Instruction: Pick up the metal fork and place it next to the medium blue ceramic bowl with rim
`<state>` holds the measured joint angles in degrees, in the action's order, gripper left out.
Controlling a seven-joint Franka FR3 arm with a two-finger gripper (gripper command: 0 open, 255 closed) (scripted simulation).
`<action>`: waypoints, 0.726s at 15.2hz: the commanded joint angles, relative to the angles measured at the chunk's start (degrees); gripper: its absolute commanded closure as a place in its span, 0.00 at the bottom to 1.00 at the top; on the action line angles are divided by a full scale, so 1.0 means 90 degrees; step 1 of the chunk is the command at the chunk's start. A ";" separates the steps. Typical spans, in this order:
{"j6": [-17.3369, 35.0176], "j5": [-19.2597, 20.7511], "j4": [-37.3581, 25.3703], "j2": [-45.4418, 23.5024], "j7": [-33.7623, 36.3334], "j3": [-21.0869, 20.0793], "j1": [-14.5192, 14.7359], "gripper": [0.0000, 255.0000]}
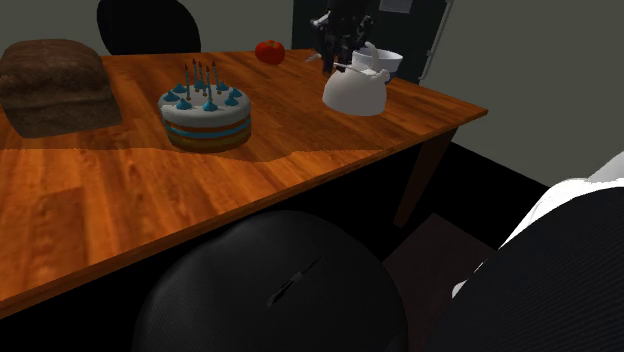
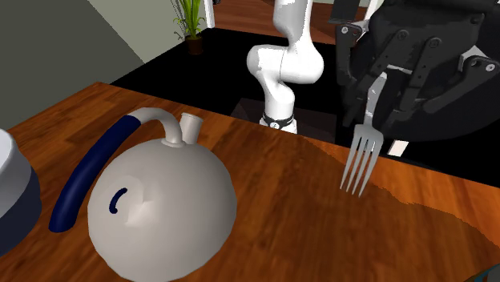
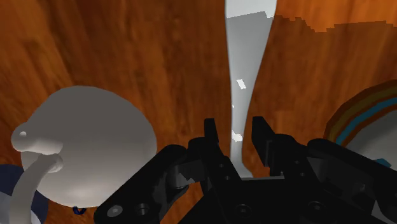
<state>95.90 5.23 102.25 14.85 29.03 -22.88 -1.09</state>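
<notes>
The gripper (image 3: 236,130) is pinching the fork (image 2: 360,160) low on its handle, near the neck, one black finger on each flat side. This grip holds the fork roughly level, tines out to one side, with its wide handle end out to the other. In the second exterior view the tines appear to be clear of the table (image 1: 150,200), over a bare stretch of wood. The pick-up therefore appears complete and the carry phase is in hand. The grip is near the neck, and a thin handle can pivot between the pads, so treat the fork as liable to swing. The white kettle (image 2: 160,208) stands near the table's far edge, toward the end at the shoulder view's right. Its dark blue handle (image 2: 84,180) arcs out toward the bowl (image 2: 16,204), which sits just beside it at the second exterior view's left edge. The kettle thus lies between the fork and the bowl. Judged from this layout, the next move needs height to pass over the kettle or a path around it. The fork should then be lowered to a free patch of table beside the bowl's wall. The main hazard is the tines catching the kettle's handle or spout. The cake (image 1: 205,115) stands well apart, toward the middle of the table, and should not interfere.
</notes>
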 commanded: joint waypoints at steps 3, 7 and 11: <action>-0.0363 0.0038 -0.0470 -0.0116 -0.0014 -0.0024 -0.0011 1.00; -0.0666 0.0082 -0.0885 -0.0238 -0.0024 -0.0049 -0.0020 1.00; -0.0504 -0.0036 -0.0442 0.0153 -0.0715 0.0449 -0.0216 1.00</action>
<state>91.50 4.91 98.39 16.04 23.93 -19.66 -2.63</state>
